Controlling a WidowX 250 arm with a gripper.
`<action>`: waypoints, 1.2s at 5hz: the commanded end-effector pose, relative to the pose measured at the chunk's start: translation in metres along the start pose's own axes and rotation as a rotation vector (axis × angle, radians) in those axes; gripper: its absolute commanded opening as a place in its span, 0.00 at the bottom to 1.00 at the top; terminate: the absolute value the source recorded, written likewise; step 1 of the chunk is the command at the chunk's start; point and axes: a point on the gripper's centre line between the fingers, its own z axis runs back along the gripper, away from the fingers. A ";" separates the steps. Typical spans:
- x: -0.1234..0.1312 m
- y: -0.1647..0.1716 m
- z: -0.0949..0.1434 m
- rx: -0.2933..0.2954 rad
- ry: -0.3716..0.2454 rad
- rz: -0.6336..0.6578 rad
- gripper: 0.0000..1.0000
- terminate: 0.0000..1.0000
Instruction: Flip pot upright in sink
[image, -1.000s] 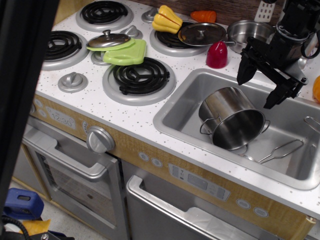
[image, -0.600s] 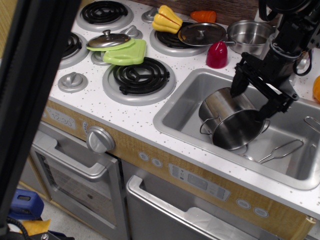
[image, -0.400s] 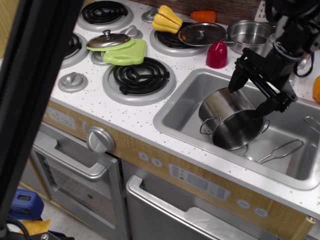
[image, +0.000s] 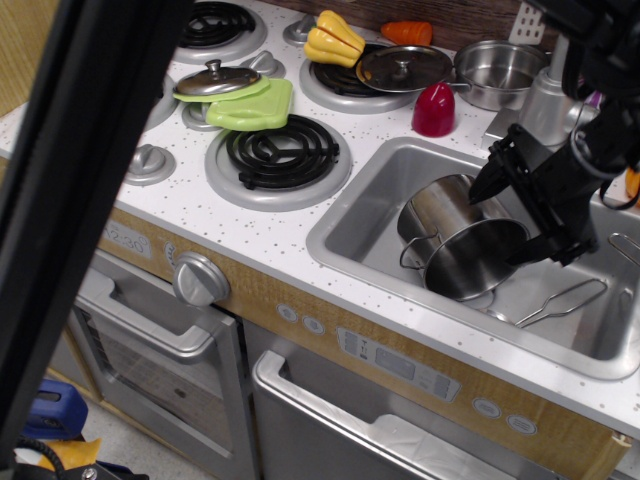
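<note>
The pot (image: 462, 243) is lying on its side in the sink (image: 350, 215). The gripper (image: 510, 218) is straddling its upper wall, jaws open. Closing off-centre risks the shiny wall slipping and the pot rolling away.

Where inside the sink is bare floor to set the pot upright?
The sink floor is bare left of the pot, toward the near-left corner. The right side is crowded: the open hand straddles the pot, and a wire utensil lies there.

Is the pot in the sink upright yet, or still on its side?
On its side. The pot lies tipped in the sink, its open mouth facing the camera, with the open gripper straddling it.
</note>
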 end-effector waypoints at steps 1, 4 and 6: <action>0.006 0.021 0.028 0.110 -0.134 0.061 1.00 0.00; 0.011 0.039 0.004 0.289 -0.268 0.027 1.00 0.00; 0.021 0.052 -0.009 0.401 -0.327 0.016 0.00 0.00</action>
